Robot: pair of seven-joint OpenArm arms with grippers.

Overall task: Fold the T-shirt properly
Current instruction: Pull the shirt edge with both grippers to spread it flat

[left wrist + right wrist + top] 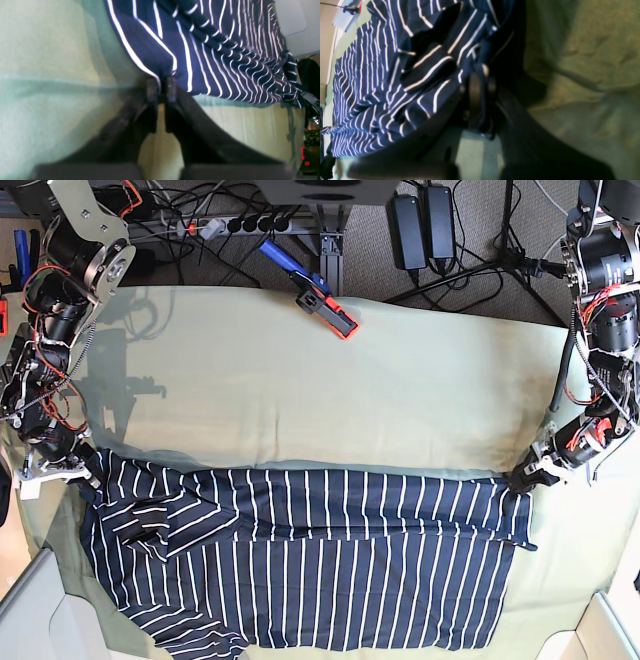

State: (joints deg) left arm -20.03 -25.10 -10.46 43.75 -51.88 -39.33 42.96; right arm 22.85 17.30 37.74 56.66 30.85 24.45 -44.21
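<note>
T-shirt [300, 565] rumpled and partly folded over on olive cloth sheet [330, 390] on surface, near edge. Left end effector [161, 86] clenched on hem corner; right end effector [480, 86] clenched on bunched fabric at opposite corner. Step in hand, judged: both far corners gripped, ready for first fold. Next move calls for lifting both together, keeping edge taut, carrying toward near edge without dragging sheet.
</note>
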